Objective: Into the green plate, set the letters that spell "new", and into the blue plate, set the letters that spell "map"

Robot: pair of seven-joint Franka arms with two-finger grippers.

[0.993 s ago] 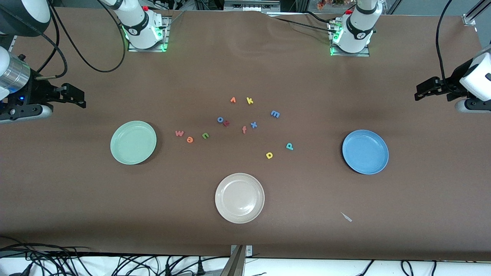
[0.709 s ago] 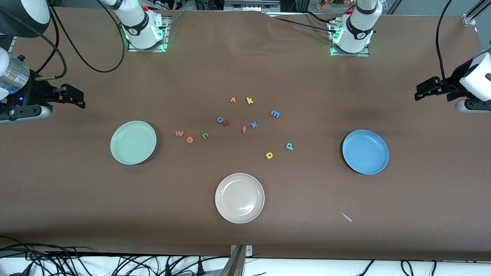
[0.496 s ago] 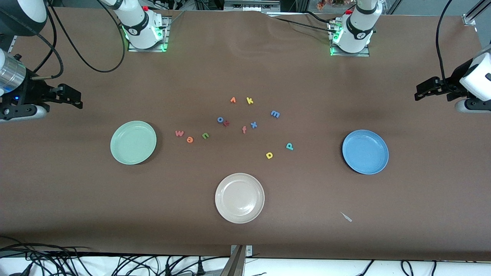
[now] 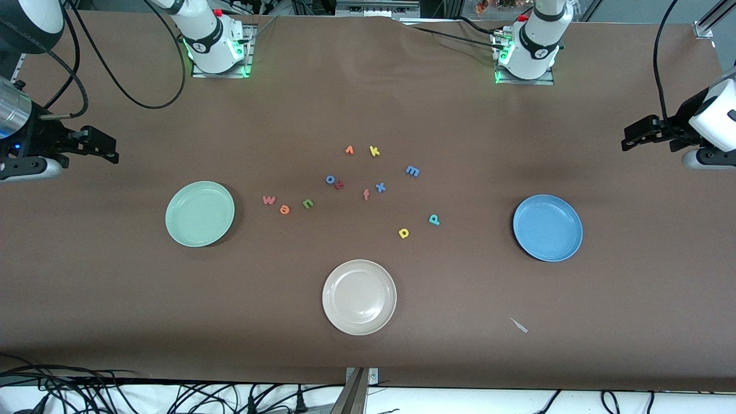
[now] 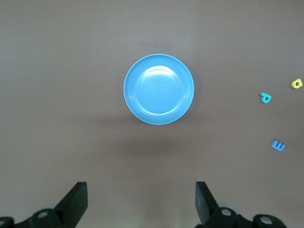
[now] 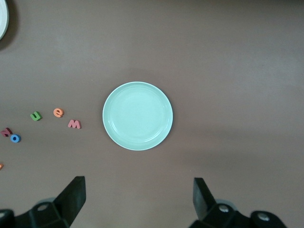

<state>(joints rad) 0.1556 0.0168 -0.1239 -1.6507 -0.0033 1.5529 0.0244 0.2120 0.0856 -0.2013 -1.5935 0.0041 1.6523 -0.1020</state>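
Observation:
The green plate (image 4: 199, 214) (image 6: 137, 116) lies bare toward the right arm's end, the blue plate (image 4: 547, 227) (image 5: 159, 89) toward the left arm's end. Beside the green plate sit the pinkish-red "w" (image 4: 269, 200) (image 6: 74, 124), orange "e" (image 4: 284, 209) (image 6: 58, 113) and green "n" (image 4: 308, 203) (image 6: 36, 116). The blue "m" (image 4: 412, 171) (image 5: 278, 146), yellow "a" (image 4: 403, 233) (image 5: 297, 83) and teal "p" (image 4: 434, 219) (image 5: 266, 98) lie mid-table. My right gripper (image 4: 106, 148) (image 6: 140, 197) hangs open high beside the green plate. My left gripper (image 4: 632, 138) (image 5: 141, 199) waits open above the table by the blue plate.
A cream-white plate (image 4: 359, 296) sits nearest the front camera. Other letters cluster mid-table: blue "o" (image 4: 330, 179), blue "x" (image 4: 380, 187), salmon "f" (image 4: 366, 195), yellow "k" (image 4: 374, 151), an orange "v"-like one (image 4: 349, 150). A small pale scrap (image 4: 519, 325) lies nearer the front camera than the blue plate.
My right gripper has drifted a little outward toward its own end of the table. The left arm, plates and letters have not moved.

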